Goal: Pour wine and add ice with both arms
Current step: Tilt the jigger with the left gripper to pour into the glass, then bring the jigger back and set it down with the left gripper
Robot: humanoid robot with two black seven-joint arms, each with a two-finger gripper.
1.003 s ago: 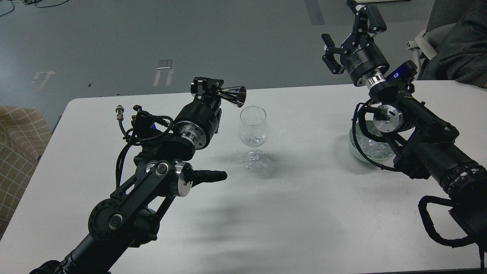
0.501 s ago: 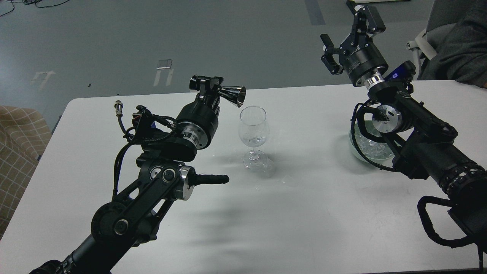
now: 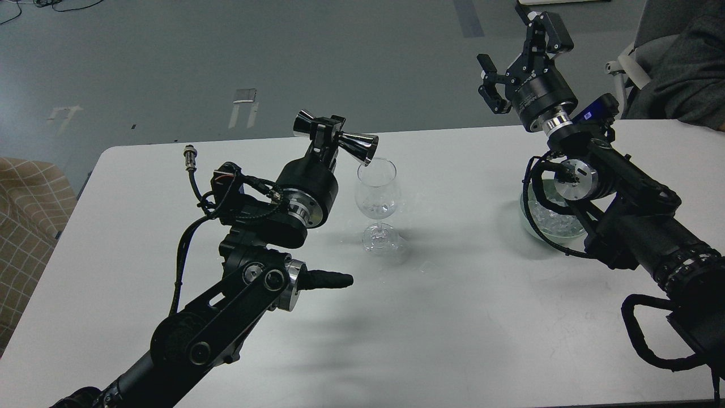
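A clear wineglass stands upright near the middle of the white table. My left gripper is shut on a shiny steel double-cone jigger, tipped sideways with its wide mouth at the glass's rim. My right gripper is open and empty, raised high above the table's far right. Under my right arm a pale green bowl holds ice, small clear cubes, partly hidden by the arm.
A checked cloth-covered seat stands left of the table. A person in dark clothes on a chair sits at the far right. Grey floor lies beyond the table's far edge.
My left arm has moved right and forward, bringing the jigger's mouth over the wineglass's rim and tipping it down. My right arm has barely moved.
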